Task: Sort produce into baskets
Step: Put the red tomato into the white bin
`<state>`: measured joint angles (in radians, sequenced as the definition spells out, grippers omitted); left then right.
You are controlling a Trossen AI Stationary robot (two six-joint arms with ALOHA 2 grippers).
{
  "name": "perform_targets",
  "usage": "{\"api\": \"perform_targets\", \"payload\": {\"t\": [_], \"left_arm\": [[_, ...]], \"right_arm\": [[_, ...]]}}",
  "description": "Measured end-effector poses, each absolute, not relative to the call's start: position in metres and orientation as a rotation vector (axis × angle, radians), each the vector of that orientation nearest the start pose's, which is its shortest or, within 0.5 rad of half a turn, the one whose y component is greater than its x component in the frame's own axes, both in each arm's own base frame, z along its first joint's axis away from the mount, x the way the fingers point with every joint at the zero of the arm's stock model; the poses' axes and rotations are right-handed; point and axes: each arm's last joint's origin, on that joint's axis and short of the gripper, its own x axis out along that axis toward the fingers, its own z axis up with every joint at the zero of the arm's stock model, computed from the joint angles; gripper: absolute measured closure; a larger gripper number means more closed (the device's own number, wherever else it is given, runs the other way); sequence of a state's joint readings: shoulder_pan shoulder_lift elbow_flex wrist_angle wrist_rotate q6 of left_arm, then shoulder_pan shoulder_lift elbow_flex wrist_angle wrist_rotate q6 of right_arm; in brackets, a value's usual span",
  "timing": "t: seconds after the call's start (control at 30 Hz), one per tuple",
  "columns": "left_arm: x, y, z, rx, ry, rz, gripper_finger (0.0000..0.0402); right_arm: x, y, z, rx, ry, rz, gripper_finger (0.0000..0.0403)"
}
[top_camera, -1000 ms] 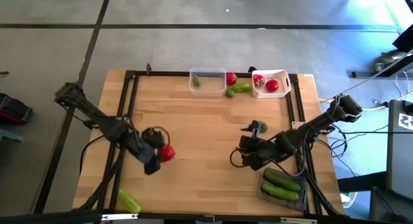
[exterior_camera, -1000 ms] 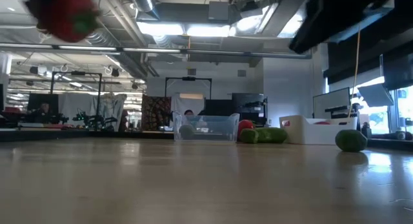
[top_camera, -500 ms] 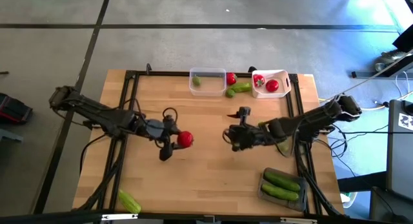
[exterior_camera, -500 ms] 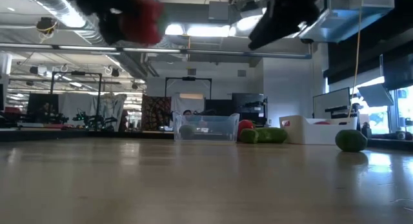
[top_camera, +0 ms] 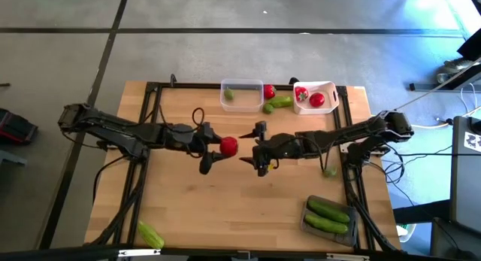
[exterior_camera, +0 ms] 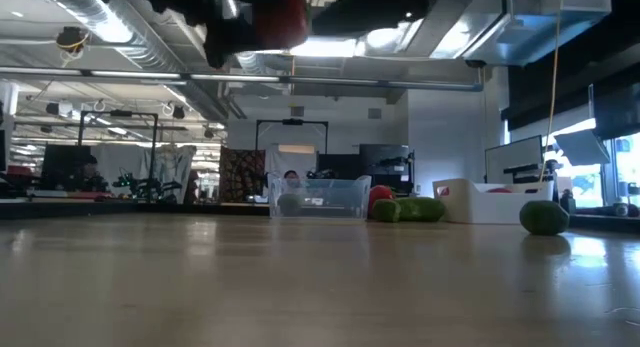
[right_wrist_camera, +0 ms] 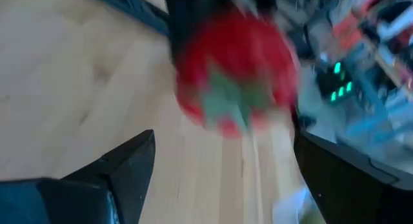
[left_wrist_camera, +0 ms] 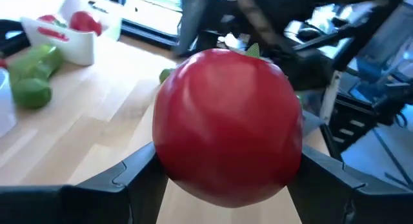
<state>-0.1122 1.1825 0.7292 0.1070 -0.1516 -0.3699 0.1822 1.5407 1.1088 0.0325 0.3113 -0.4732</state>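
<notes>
My left gripper point(top_camera: 222, 147) is shut on a red tomato point(top_camera: 228, 147) above the middle of the table; the tomato fills the left wrist view point(left_wrist_camera: 227, 126). My right gripper point(top_camera: 243, 148) is open and faces the tomato from the table's right, just short of it; the tomato shows ahead of its fingers in the right wrist view point(right_wrist_camera: 235, 82). The clear tub point(top_camera: 240, 94) holds one green fruit. The white tub point(top_camera: 316, 95) holds red pieces. The dark grey tub point(top_camera: 328, 216) holds two cucumbers. My left gripper pinches the tomato's two opposite sides point(left_wrist_camera: 169, 161) between its two fingers point(left_wrist_camera: 126, 179). The fingers lie about level and come from the table's left. The tomato is lifted clear of the table, high in the low view point(exterior_camera: 280, 17).
A red piece point(top_camera: 269, 90), a cucumber point(top_camera: 282, 101) and a green fruit point(top_camera: 267, 108) lie between the clear and white tubs. A green fruit point(top_camera: 329, 171) lies by the right rail. Another cucumber point(top_camera: 150, 234) lies at the near left corner. Black frame rails point(top_camera: 150, 125) border the board.
My left gripper has carried the tomato from the near left toward the table's middle, still lifted clear. My right gripper has moved from beside the dark grey tub toward the table's left and far side, up to the tomato, and now points at it.
</notes>
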Motion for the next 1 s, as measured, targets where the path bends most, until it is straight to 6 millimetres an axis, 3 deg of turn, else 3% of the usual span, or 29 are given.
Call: {"api": "perform_targets", "payload": {"t": [0.43, 0.77, 1.0], "left_arm": [[0.276, -0.025, 0.248, -0.368, 0.307, 0.071, 0.0135], [0.276, -0.025, 0.249, -0.339, 0.305, 0.063, 0.0127], [0.274, -0.024, 0.252, -0.315, 0.298, 0.075, 0.007]], "right_arm": [[0.359, 0.058, 0.273, -0.705, 0.343, -0.01, 0.0066], [0.359, 0.058, 0.274, -0.706, 0.334, 0.009, 0.018], [0.358, 0.058, 0.275, -0.69, 0.337, -0.017, 0.0176]]}}
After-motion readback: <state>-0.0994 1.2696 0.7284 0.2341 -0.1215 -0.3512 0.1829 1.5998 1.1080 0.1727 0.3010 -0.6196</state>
